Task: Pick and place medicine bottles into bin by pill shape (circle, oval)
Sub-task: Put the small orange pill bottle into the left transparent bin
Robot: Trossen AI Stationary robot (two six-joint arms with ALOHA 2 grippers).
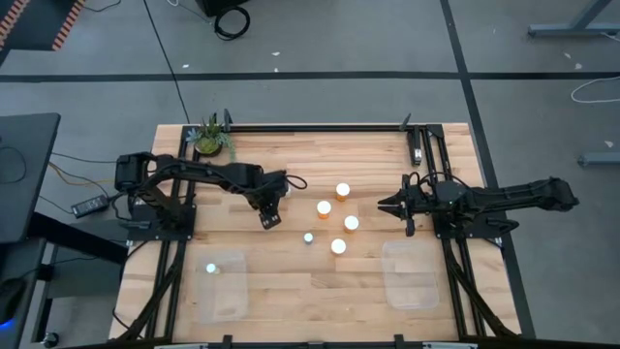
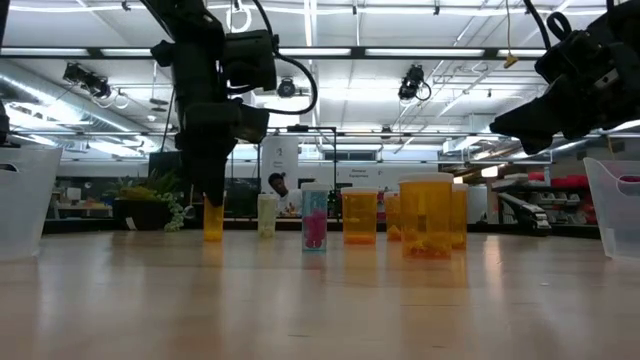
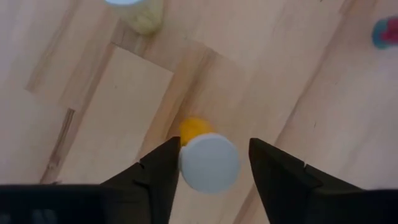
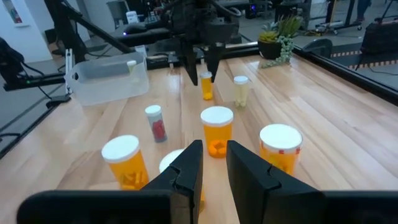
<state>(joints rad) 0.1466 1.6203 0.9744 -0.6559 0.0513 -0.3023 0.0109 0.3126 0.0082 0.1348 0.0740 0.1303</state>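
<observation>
My left gripper (image 3: 211, 165) is open and points down over a small orange bottle with a white cap (image 3: 208, 163), which stands upright on the table; its fingers stand on either side of the cap. This also shows in the low view (image 2: 213, 218) and the right wrist view (image 4: 206, 86). A whitish bottle (image 4: 240, 89) stands beside it, and a clear one with pink pills (image 2: 314, 218) stands nearer the middle. Several larger orange bottles (image 1: 338, 215) stand mid-table. My right gripper (image 1: 385, 205) hovers to their right, open by a narrow gap and empty. My left gripper's one finger (image 3: 165, 168) stands right at the edge of the small orange bottle's white cap (image 3: 186, 163); I cannot tell whether it touches. The other finger (image 3: 273, 174) is clear of the cap. The fingers come from above, and the bottle stands on the table.
A clear bin (image 1: 223, 281) at the near left holds one white-capped bottle (image 1: 211, 269). A second clear bin (image 1: 412, 274) stands at the near right. A green potted plant (image 1: 211, 139) stands at the far left corner. A black rail (image 1: 320, 126) runs along the far edge.
</observation>
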